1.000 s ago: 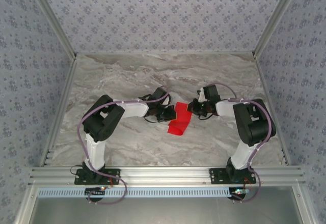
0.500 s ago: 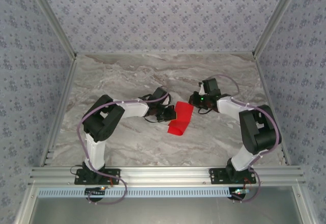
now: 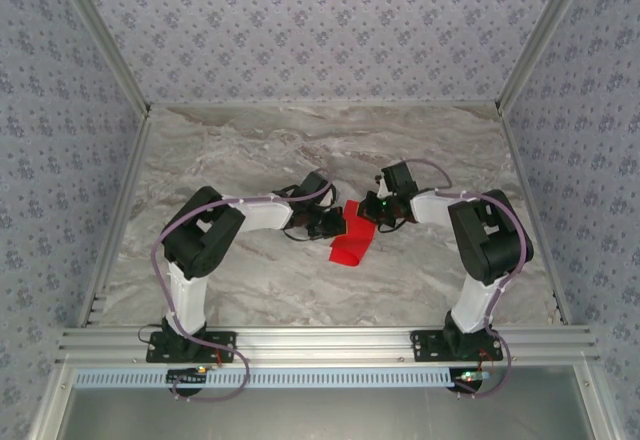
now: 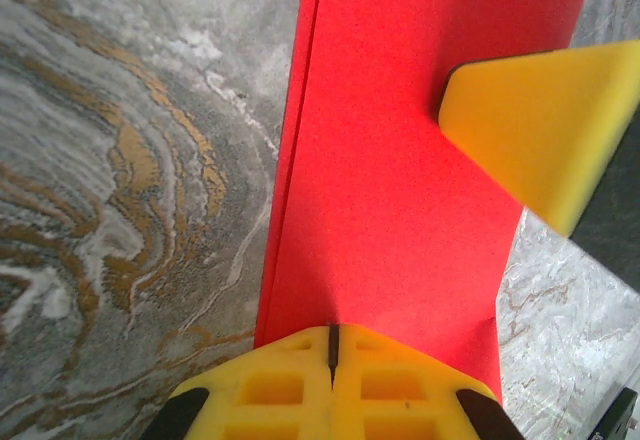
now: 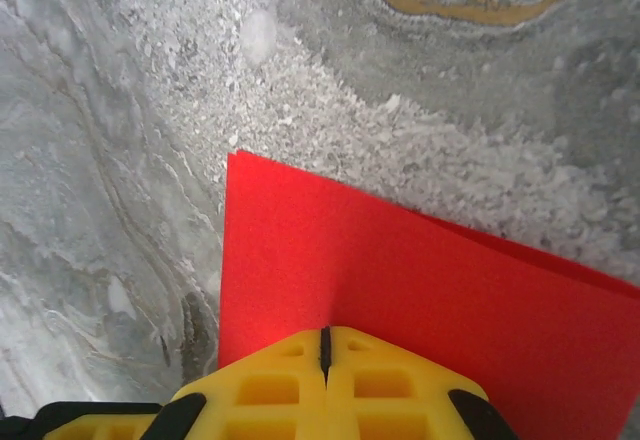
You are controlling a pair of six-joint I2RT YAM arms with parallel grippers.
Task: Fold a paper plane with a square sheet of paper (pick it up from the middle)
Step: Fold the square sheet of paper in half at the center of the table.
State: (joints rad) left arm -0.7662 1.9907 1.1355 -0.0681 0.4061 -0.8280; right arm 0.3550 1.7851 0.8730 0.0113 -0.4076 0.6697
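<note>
Paper [image 3: 351, 243], at table [image 3: 230, 150] centre, is being held in place by L gripper [image 3: 337, 226] while R gripper [image 3: 366, 212], shut, slides over it; being judged light, floppy, tear-prone, so best held nr edges w/o tugging.

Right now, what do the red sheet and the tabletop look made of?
The square sheet of paper: thin matte paper, finely grainy, no glare, two layers showing at its edge. The table: marble-look grey surface with brown veining; whether stone or printed laminate, cannot tell.
</note>
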